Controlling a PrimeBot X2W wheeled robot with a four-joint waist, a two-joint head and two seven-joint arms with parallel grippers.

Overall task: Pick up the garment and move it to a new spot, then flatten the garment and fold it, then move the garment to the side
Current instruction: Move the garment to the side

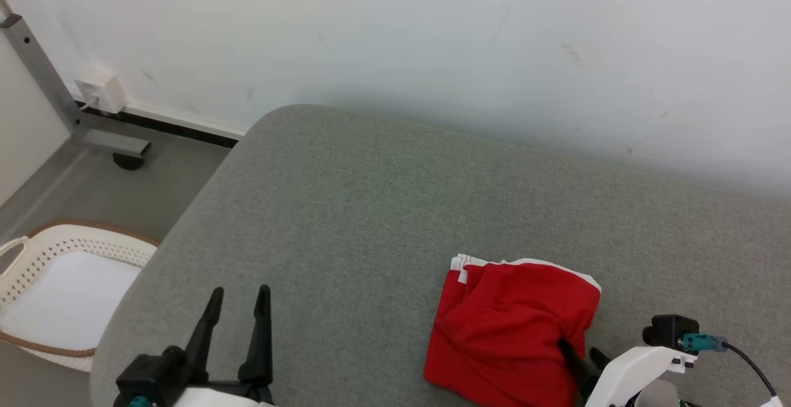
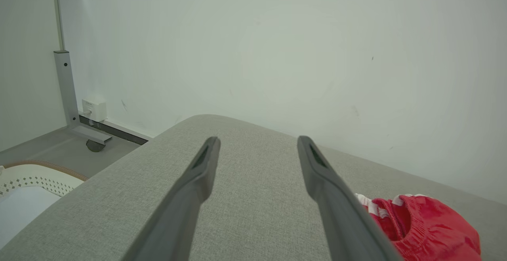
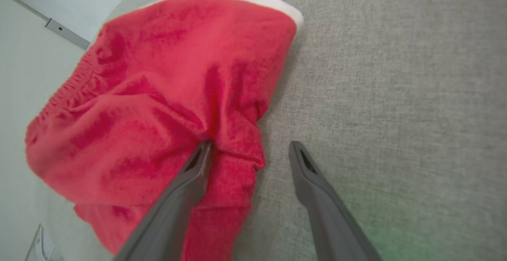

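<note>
Your red garment (image 1: 513,320) lies bunched at the near right of the grey surface (image 1: 346,197). Your right gripper (image 3: 250,146) sets its jaws spread astride the garment's edge, likely to pinch it; your left gripper (image 1: 240,293) hovers near left, jaws spread, well apart.

1 garment (image 1: 507,327), 2 pincers (image 1: 240,291) (image 3: 250,145), 1 basket (image 1: 93,243)
</note>
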